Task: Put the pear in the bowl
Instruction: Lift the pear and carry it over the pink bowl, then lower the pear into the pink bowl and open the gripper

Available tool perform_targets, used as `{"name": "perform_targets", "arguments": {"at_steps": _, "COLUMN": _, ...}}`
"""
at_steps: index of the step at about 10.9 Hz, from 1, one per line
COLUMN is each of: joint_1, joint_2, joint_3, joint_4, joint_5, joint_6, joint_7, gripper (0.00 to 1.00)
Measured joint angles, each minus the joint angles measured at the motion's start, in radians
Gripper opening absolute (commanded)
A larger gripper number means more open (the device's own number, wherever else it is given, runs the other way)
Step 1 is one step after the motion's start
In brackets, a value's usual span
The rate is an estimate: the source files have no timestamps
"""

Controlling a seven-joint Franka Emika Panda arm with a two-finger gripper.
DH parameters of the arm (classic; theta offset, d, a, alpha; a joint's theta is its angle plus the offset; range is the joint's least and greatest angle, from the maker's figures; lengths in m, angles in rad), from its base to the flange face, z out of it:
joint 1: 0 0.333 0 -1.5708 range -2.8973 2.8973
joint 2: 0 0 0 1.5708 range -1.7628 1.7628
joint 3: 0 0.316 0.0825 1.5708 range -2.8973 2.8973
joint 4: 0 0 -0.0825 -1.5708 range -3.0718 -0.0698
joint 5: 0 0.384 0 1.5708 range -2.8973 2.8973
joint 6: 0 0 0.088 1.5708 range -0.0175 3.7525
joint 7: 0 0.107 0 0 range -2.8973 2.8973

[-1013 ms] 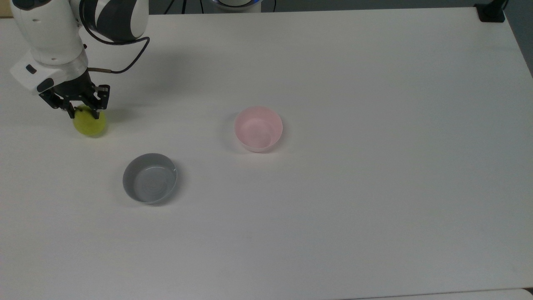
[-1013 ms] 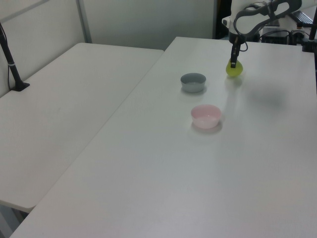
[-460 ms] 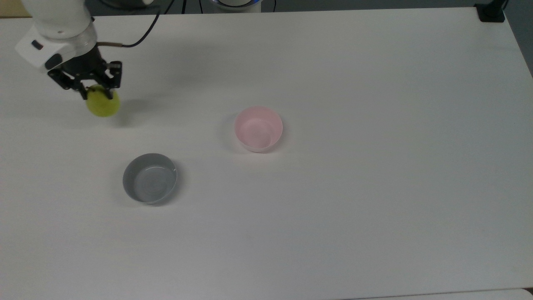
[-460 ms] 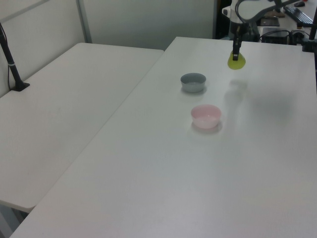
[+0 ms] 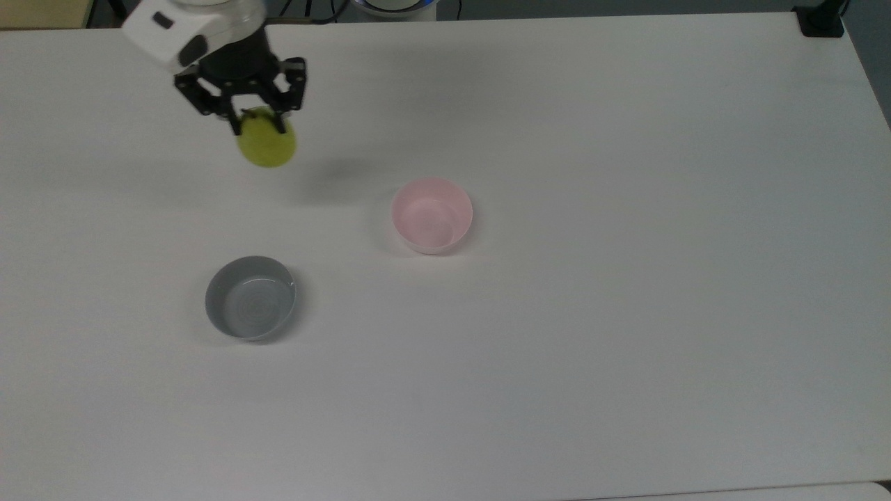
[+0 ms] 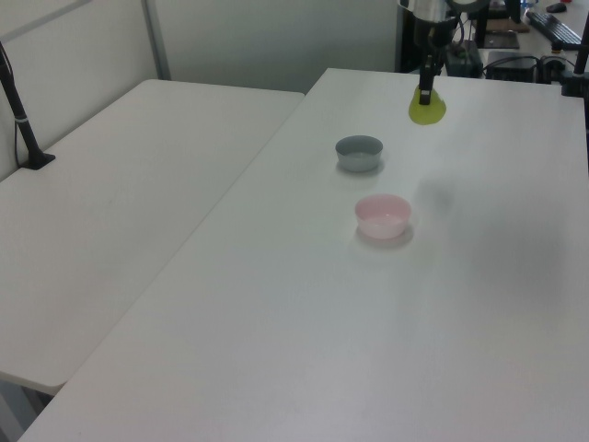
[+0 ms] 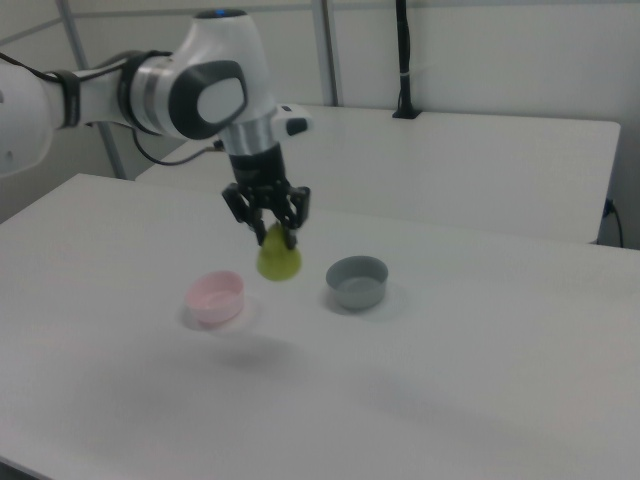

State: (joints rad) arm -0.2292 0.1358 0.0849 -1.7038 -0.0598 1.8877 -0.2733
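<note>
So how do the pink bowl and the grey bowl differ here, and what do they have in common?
Colour: the pink bowl is pale pink inside and outside; the grey bowl is grey all over.
Place: in the top view, the pink bowl sits further right and nearer the top edge than the grey bowl, which sits lower left.
Shared: both are small, round, upright, empty bowls of similar size, standing apart on the white table.
</note>
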Motion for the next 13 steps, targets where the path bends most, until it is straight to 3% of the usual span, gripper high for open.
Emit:
{"name": "perform_targets", "arguments": {"at_steps": 3, "joint_1": 0.091, "joint_2": -0.014, "joint_3": 0.019, "joint_4": 0.027, "joint_5": 0.072, "joint_6": -0.037, "joint_7": 0.127, "gripper": 0.0}}
{"name": "perform_targets", "arguments": {"at_steps": 7, "joint_1": 0.2, "joint_2": -0.009, "joint_3": 0.021, "joint_4": 0.002, "joint_5": 0.077, "joint_6": -0.007, "joint_7": 0.247, "gripper": 0.0}}
{"name": "perform_targets", "arguments": {"at_steps": 13, "joint_1": 0.245, "joint_2": 0.081, "joint_3": 0.02, "joint_4": -0.075, "joint_5": 0.077, "joint_6": 0.192, "joint_7": 0.308, "gripper": 0.0}}
